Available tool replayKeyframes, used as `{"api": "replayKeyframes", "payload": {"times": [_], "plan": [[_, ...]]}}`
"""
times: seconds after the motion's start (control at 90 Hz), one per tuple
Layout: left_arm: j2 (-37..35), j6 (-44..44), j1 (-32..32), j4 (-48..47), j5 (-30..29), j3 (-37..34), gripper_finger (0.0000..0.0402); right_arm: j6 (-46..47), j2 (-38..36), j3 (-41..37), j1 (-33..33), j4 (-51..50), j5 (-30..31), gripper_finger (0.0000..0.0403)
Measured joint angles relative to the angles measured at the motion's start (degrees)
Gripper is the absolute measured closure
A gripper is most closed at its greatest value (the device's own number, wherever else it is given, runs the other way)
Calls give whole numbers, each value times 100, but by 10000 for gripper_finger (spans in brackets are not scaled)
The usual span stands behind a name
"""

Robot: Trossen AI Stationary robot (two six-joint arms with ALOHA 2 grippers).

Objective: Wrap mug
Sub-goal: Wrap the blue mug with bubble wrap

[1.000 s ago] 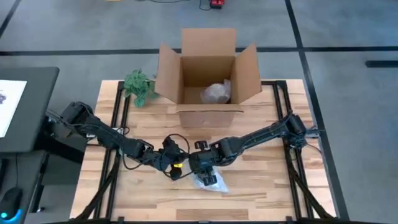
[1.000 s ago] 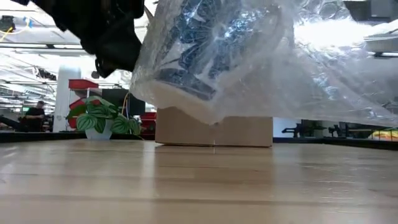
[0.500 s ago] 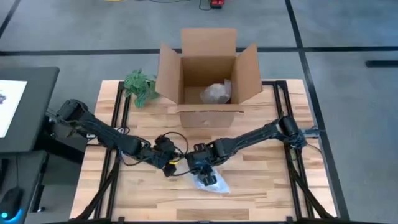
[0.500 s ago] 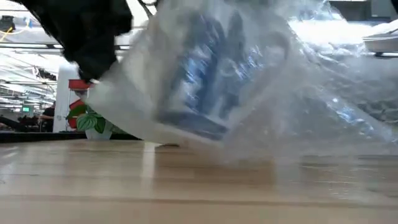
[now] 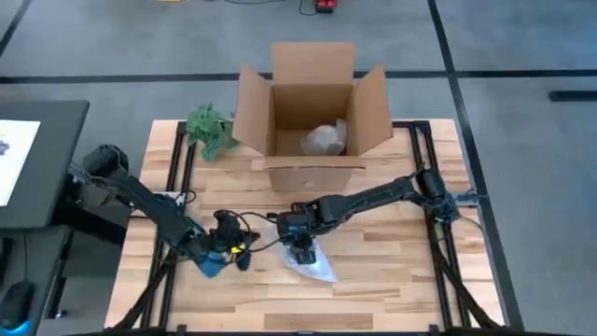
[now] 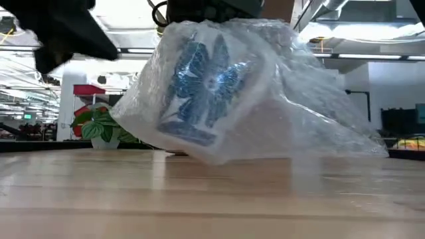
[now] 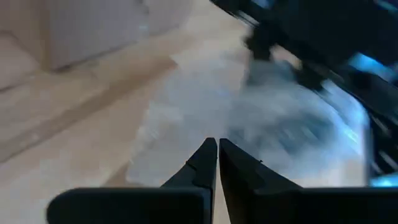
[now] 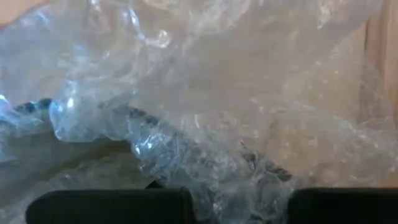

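Note:
The mug (image 6: 202, 86), white with a blue butterfly print, is inside clear bubble wrap (image 5: 312, 265) near the table's middle front. It is tilted, and loose wrap (image 6: 332, 126) trails toward the table's right. My right gripper (image 5: 300, 245) stands on top of the bundle, shut on the wrap. My left gripper (image 5: 227, 252) is to the left of the bundle and apart from it. Its fingers (image 7: 217, 155) are shut with nothing between them. My right gripper comes at the bundle from above and holds the bubble wrap at the top of the mug (image 6: 219, 26). The wrap itself (image 8: 205, 155) hides the fingertips, so I cannot tell whether it grips wrap alone or the mug's rim too. The mug hangs tilted, its lower edge (image 6: 199, 147) down at the tabletop.
An open cardboard box (image 5: 312, 112) stands at the table's far middle with another wrapped bundle (image 5: 324, 140) inside. A small green plant (image 5: 210, 129) sits to the left of the box. Bare wood lies at the near right of the table.
My left gripper has drawn away from the bundle toward the table's left edge. My right gripper has shifted slightly left and lowered the wrapped mug, which hung clear of the table a second ago. Its butterfly print still faces the near edge.

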Motion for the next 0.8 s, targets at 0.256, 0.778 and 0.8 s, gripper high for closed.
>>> {"api": "replayKeyframes", "payload": {"times": [0.256, 0.778, 0.8], "plan": [[1290, 718, 666, 2134, 350, -81, 401, 224, 0, 0, 139, 268, -157, 367], [2607, 2299, 1161, 4840, 1768, -76, 401, -732, 11, -4, 398, 274, -126, 351], [2614, 2320, 1167, 4834, 1799, -76, 401, -779, 15, -4, 398, 273, -120, 347]]}}
